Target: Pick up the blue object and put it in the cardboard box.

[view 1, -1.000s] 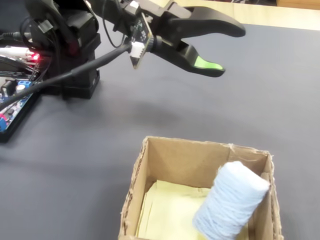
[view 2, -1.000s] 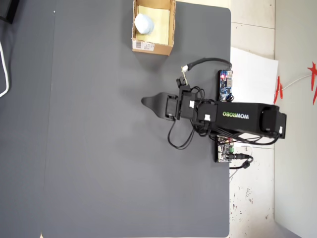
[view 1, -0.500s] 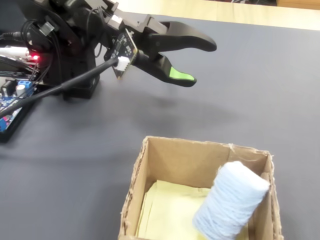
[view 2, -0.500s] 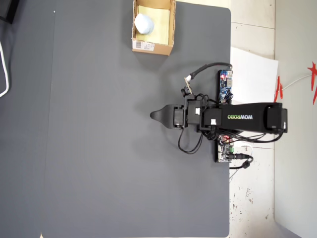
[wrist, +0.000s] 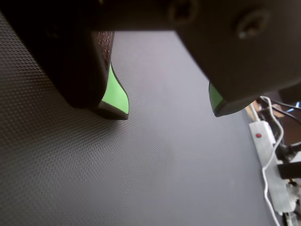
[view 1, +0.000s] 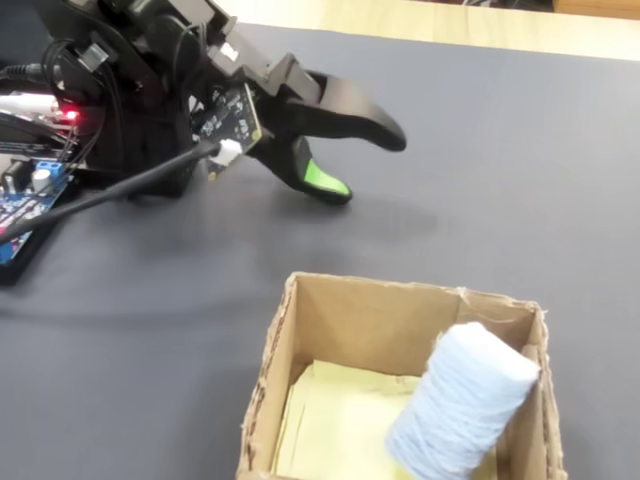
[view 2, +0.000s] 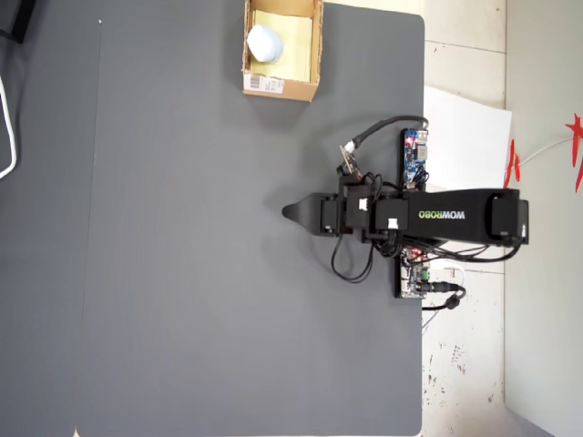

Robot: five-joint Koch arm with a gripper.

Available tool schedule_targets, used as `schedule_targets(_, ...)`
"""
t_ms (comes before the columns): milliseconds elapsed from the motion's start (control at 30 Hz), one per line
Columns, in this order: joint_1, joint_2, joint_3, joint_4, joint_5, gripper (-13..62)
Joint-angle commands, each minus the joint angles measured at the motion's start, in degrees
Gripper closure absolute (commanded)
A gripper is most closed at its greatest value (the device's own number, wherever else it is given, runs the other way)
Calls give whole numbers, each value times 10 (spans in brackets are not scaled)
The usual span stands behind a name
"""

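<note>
Worktop (view 2: pixel 182 273): dark grey mat, as I see it from above
Hand (wrist: pixel 169 110): fingers apart, holding nothing, low over the mat
Blue object (view 1: pixel 463 403): lying inside the cardboard box (view 1: pixel 385 325), well apart from my hand

The black robot arm (view 2: pixel 455 217) carries the white lettering "WOWROBO", upside down in the overhead view. The white barcode label (view 2: pixel 266 85) on the tan cardboard box (view 2: pixel 314 55) is too small to read.

The whole dark mat (view 2: pixel 200 273) is seen from high above in the overhead view. The cardboard box (view 1: pixel 300 340) is seen close and obliquely from beside in the fixed view, facing the arm (view 1: pixel 150 90). The mat is skimmed low in the wrist view, between the gripper (wrist: pixel 169 110) fingertips.
</note>
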Motion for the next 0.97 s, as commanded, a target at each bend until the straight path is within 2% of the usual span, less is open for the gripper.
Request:
schedule_targets(0,-1,51,23,71,-5,151)
schedule_targets(933,0,51,23,71,-8,154)
